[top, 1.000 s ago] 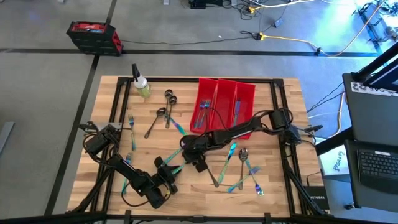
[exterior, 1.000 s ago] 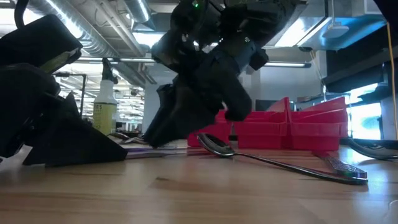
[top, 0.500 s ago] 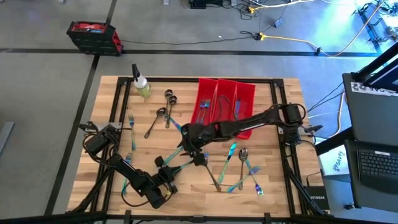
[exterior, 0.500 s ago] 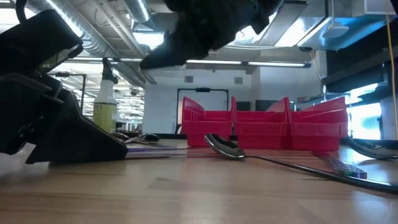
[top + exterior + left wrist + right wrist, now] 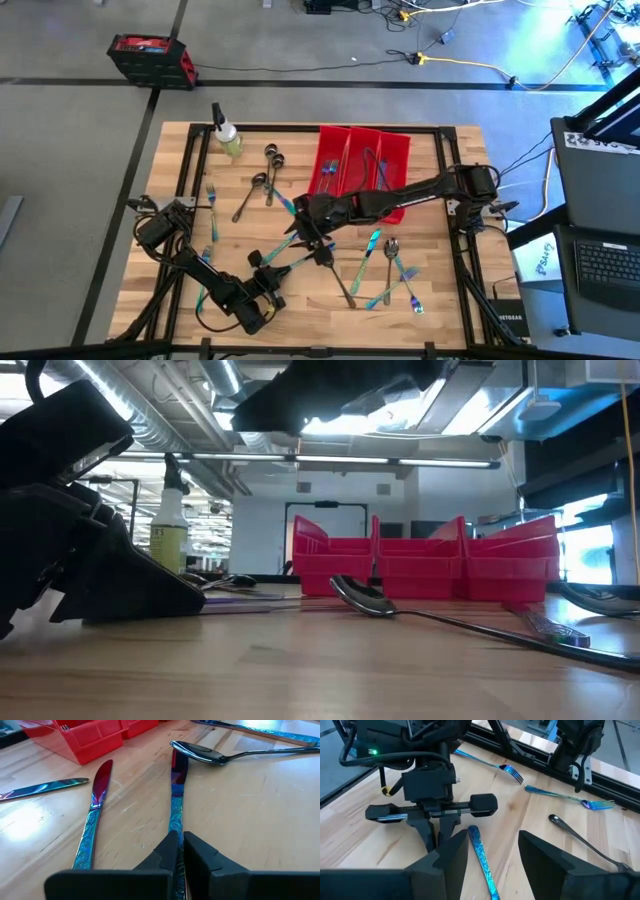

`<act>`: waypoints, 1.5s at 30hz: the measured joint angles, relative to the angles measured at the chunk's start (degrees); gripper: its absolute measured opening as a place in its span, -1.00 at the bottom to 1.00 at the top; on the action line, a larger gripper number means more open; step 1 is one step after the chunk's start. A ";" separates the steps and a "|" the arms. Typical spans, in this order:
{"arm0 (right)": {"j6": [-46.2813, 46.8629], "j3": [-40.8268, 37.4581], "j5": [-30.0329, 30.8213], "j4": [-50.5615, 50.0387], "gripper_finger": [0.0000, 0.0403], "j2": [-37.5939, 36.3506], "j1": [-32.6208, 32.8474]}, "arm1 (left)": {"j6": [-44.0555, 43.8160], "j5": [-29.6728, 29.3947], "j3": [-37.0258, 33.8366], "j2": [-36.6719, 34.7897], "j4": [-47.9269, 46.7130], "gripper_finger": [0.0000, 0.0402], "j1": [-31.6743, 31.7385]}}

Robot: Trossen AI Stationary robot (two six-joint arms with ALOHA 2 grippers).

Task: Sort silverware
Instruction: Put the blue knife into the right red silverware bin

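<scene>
Silverware lies scattered on the counter (image 5: 450, 290); the left hand (image 5: 180, 851) pinches a knife (image 5: 176, 800) handle flat on the wood, while the right hand (image 5: 490, 852) hovers spread above it, risking a collision if it descends

Left gripper (image 5: 179, 851) low with fingers pinched together; right gripper (image 5: 492, 852) raised, fingers spread.

One camera hangs overhead, looking straight down; another sits at tabletop level, facing the long red plastic bins (image 5: 362, 165) (image 5: 425, 568); wrist cameras hover close, beside them.
</scene>
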 joint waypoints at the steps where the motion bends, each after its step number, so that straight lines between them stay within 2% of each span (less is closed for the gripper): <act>1: 0.01 0.00 0.00 -0.28 -0.21 -0.20 0.00 | -0.01 -0.03 -0.02 -0.06 0.00 -0.97 0.00; 13: 2.93 0.00 -0.14 -9.32 -0.21 -0.77 0.00 | 3.25 -0.41 -0.20 -2.58 -0.16 -0.97 0.04; 21: 3.48 0.00 -3.63 -14.03 -0.21 -0.77 0.03 | 2.95 -0.42 -0.11 -2.69 -0.87 -0.96 0.04; 25: 3.48 0.00 -3.65 -13.34 -0.21 -0.77 0.00 | 2.66 -0.97 -0.09 -2.69 -0.85 -0.83 0.02; 36: 3.41 0.00 -5.65 -13.79 -0.21 -0.75 0.00 | 3.29 -2.73 -0.17 -5.90 -1.53 -0.27 -0.11; 40: 3.39 0.00 -6.23 -13.82 -0.21 -0.75 0.00 | 6.24 -3.23 -0.11 -6.78 -1.79 -0.19 -0.11; 45: 2.54 0.00 -6.29 -13.76 -0.21 -0.75 0.00 | 4.51 0.12 -0.10 -6.78 -6.50 -0.19 0.23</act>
